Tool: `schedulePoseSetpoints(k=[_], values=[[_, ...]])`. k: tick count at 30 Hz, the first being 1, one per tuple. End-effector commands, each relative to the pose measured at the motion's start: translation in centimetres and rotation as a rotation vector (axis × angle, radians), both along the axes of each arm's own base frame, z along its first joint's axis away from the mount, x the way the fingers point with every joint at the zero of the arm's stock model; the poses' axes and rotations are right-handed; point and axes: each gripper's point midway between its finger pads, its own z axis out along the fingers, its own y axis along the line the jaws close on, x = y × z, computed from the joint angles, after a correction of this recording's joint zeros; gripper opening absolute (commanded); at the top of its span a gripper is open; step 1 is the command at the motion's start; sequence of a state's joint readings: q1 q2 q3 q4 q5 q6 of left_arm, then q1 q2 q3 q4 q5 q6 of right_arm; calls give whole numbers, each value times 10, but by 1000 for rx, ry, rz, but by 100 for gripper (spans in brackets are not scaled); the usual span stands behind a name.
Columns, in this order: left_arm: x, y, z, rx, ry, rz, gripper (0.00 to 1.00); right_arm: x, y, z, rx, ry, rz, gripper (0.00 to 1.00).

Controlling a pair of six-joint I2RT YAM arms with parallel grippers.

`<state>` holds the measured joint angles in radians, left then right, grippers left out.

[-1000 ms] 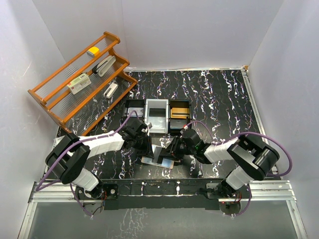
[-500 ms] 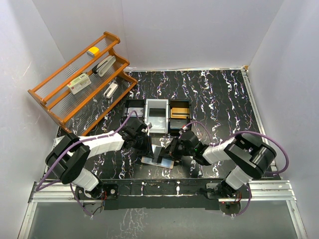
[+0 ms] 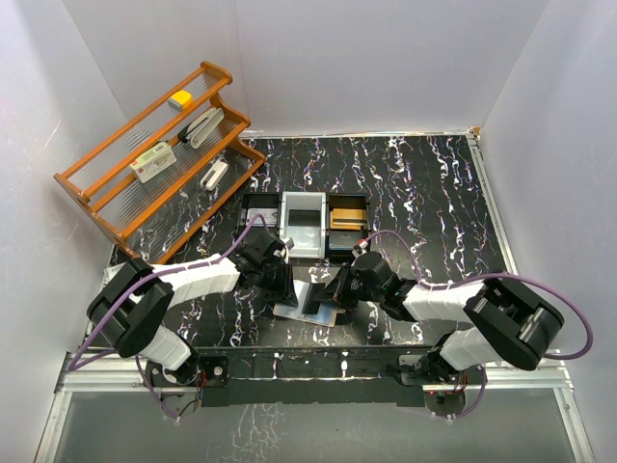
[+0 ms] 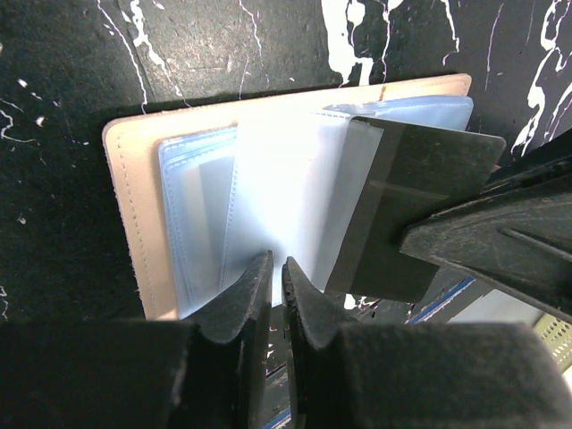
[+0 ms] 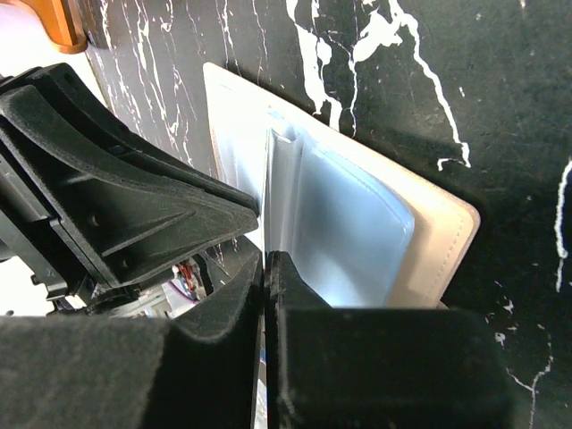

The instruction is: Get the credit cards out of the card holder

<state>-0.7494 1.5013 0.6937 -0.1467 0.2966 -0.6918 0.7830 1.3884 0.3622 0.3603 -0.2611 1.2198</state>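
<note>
The beige card holder [image 3: 289, 311] lies open on the table near the front edge, its clear blue-tinted sleeves fanned up [image 4: 134, 206] [image 5: 447, 241]. My left gripper [image 3: 285, 285] [image 4: 278, 268] is pinched shut on the edge of a clear sleeve. My right gripper [image 3: 335, 292] [image 5: 266, 261] is shut on a dark-looking credit card [image 4: 420, 197] that stands tilted [image 3: 318, 297]. One end of the card is still under the translucent sleeve. The two grippers are close together over the holder.
A black-and-grey three-compartment tray [image 3: 304, 207] stands just behind the holder, with orange-brown cards [image 3: 347, 216] in its right compartment. A wooden rack [image 3: 106, 198] with small items stands at the back left. White walls enclose the table.
My right arm has swung its elbow out to the right and the gripper has drawn back slightly. The dark card now stands further out of the sleeve. My left gripper has held still.
</note>
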Motion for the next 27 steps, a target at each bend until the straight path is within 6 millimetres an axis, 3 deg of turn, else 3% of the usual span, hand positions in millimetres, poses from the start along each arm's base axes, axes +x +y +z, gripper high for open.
schedulePoseSetpoints(k=[1,10,18,22,27], values=[[-11,23,-11,101,20,8,10,0,-7,5,-23,-41,11,0],[2,20,13,89,-52,17,15,10,-20,19,-80,-117,-24,0],[16,6,50,11,-143,-5,34,15,-23,34,-88,-177,-29,0],[21,-8,72,-70,-186,-42,42,22,-24,49,-89,-250,-33,0],[24,-10,76,-74,-199,-38,44,39,-33,79,-148,-424,-37,0]])
